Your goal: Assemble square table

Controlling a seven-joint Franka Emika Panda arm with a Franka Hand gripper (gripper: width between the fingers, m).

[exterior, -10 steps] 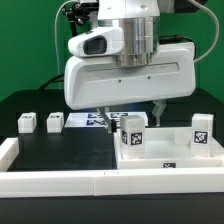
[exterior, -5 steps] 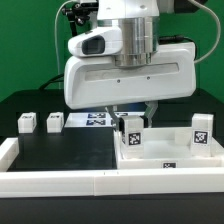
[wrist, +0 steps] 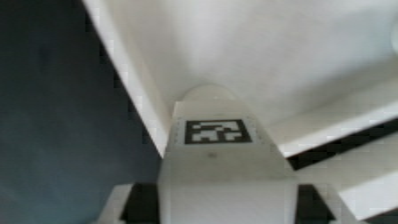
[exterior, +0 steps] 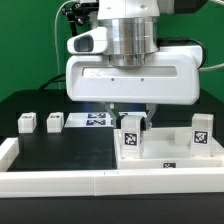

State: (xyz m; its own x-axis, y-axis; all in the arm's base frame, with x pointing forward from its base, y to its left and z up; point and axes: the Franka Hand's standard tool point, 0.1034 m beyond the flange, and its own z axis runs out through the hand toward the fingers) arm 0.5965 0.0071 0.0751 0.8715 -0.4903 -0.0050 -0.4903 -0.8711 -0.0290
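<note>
Four white block legs, likely light, stiff, smooth. Held leg (exterior: pixel 132 133): upright on the square top (exterior: pixel 172 150), clasped by the gripper (exterior: pixel 132 116). Second leg (exterior: pixel 203 130): same top. Third leg (exterior: pixel 27 122), fourth leg (exterior: pixel 54 122): on the tabletop (exterior: pixel 70 150). Grip flat opposite sides.

No words, brand names or numbers can be read anywhere; the only signs are square black-and-white marker tags, their patterns small in the exterior view but clear on the one in the wrist view. One faces the camera on the upright leg (exterior: pixel 132 133) standing on the square top (exterior: pixel 190 158), and the wrist view shows a tag (wrist: pixel 217 131) close up on a white leg. A second leg (exterior: pixel 203 130) at the exterior view's right carries another. Two smaller legs (exterior: pixel 27 122) (exterior: pixel 54 122) on the bench (exterior: pixel 60 150) at the exterior view's left each bear one, the marker board (exterior: pixel 92 119) farther back shows several, and one lies on the square top's near rim
</note>
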